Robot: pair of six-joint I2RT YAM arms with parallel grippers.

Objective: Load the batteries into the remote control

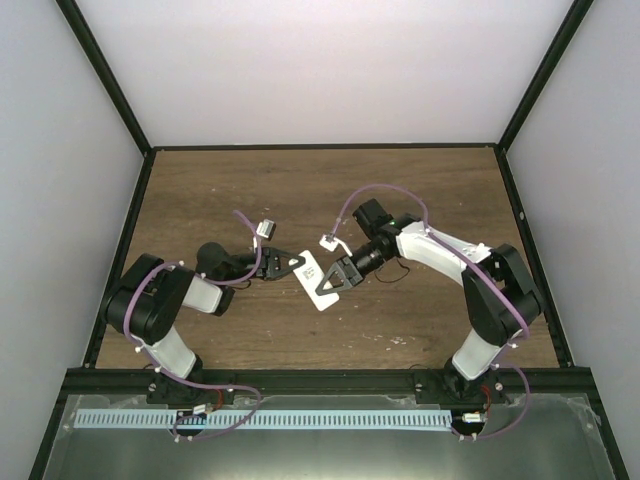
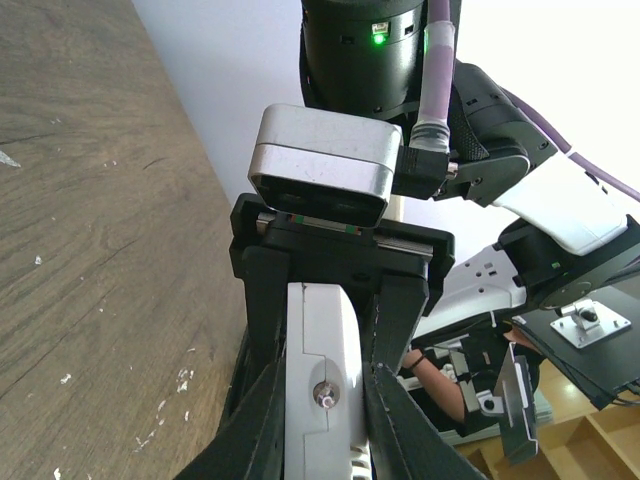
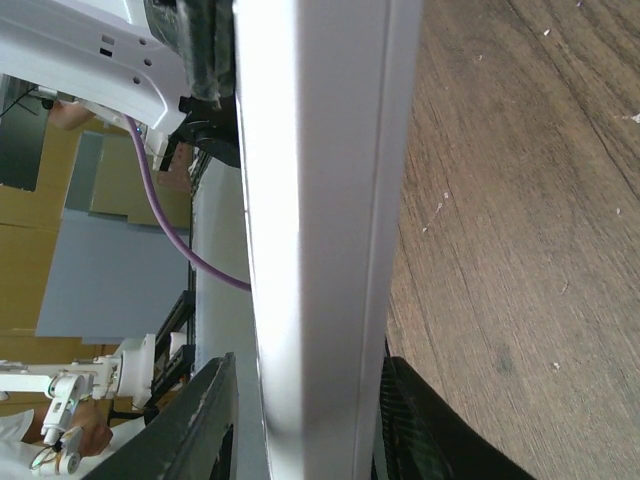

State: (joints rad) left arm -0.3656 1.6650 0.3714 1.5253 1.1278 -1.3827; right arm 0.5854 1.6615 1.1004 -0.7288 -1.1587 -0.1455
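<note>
The white remote control (image 1: 320, 281) hangs tilted above the middle of the table, held by my left gripper alone. My left gripper (image 1: 297, 265) is shut on its left end; in the left wrist view the remote's end (image 2: 325, 350) sits squeezed between my fingers, gripper (image 2: 326, 410). My right gripper (image 1: 340, 275) is open around the other end. In the right wrist view the remote's long edge (image 3: 320, 200) runs up between the fingers, gripper (image 3: 305, 370). One finger touches it and the other shows a thin gap. The batteries are out of view.
The brown wooden table (image 1: 400, 190) is boxed in by black frame posts and pale walls. A white slotted cable strip (image 1: 300, 418) runs along the near edge by the arm bases. The right wrist's grey camera box (image 2: 325, 165) faces the left wrist closely.
</note>
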